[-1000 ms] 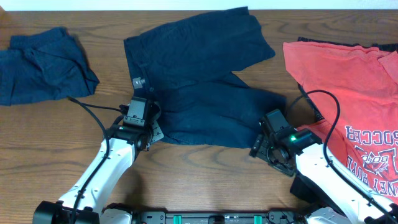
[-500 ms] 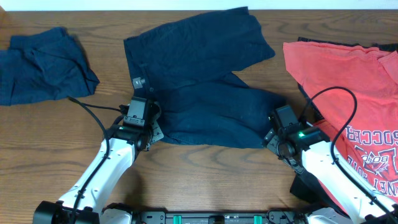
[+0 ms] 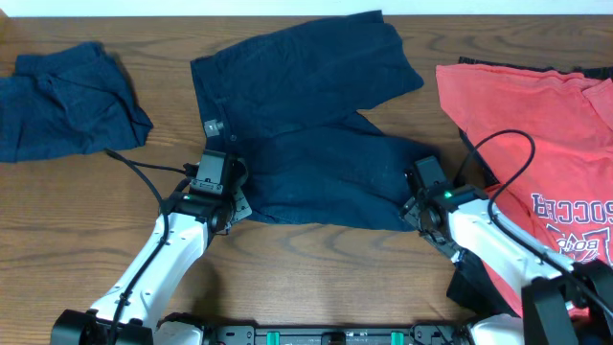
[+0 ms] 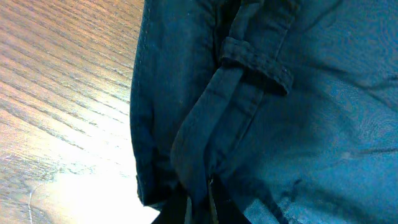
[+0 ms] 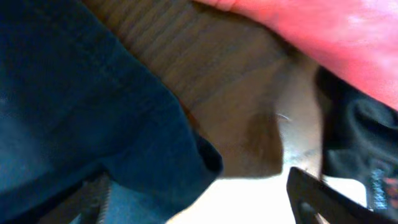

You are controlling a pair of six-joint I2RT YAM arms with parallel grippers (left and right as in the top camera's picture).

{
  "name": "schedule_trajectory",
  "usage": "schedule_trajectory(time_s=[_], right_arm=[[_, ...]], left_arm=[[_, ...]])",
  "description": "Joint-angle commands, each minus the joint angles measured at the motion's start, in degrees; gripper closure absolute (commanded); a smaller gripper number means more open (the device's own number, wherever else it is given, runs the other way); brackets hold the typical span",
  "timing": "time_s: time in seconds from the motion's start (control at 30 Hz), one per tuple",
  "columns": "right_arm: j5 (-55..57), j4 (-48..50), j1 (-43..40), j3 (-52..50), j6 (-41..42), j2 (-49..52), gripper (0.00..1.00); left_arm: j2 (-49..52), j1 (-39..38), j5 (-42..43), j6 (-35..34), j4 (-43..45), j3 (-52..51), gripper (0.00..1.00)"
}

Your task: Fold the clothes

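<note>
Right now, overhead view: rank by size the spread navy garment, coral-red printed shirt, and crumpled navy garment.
1-2. Spread dark navy cloth garment and coral-red printed cloth T-shirt: alike; the shirt runs off frame.
3. Crumpled dark navy cloth garment.

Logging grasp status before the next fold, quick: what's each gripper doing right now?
Left gripper: jaws shut on the navy garment.
Right gripper: jaws open, holding nothing.
</note>
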Motion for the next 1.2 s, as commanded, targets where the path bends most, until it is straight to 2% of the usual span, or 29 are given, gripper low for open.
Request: schedule_trajectory(time_s=[0.0,0.13,0.23,0.33,0.43,0.5,0.83,0.93,1.17], right_arm=[[0.02,0.57,-0.28,0.57,1.25,1.42,0.24],[0.96,1.33,-1.38,0.59,1.25,1.53,0.25],[1.20,1.79,-3.50,0.59,1.05,1.53,0.34],[2.32,1.81,-6.03,0.59,0.26,1.53,0.60],[2.64,2.23,-8.17,0.59,-0.52,1.53,0.80],[2.67,2.62,-9.31,0.57,-1.38,1.53,0.99],[3.32,6.51,-10.56,0.59,-13.09,1.53,0.98],[3.85,7.32,-10.56,0.76,-16.79,1.53,0.99],[6.27,5.16,-10.51,1.51,-22.05,-0.26,0.99]], left_arm=[[0.24,-0.24,-0.46,0.79,-0.33,1.49,0.94],[0.24,-0.24,-0.46,0.79,-0.48,1.49,0.94],[0.24,-0.24,-0.46,0.79,-0.72,1.49,0.94],[0.24,-0.24,-0.46,0.79,-1.25,1.49,0.95],[0.24,-0.24,-0.46,0.81,-1.57,1.49,0.94],[0.24,-0.24,-0.46,0.81,-1.60,1.49,0.94],[0.24,-0.24,-0.44,0.87,-2.64,1.49,0.94],[-0.04,-0.26,-0.44,2.84,-2.62,1.51,0.94],[-5.51,-0.26,-0.50,5.16,-3.10,1.51,0.94]])
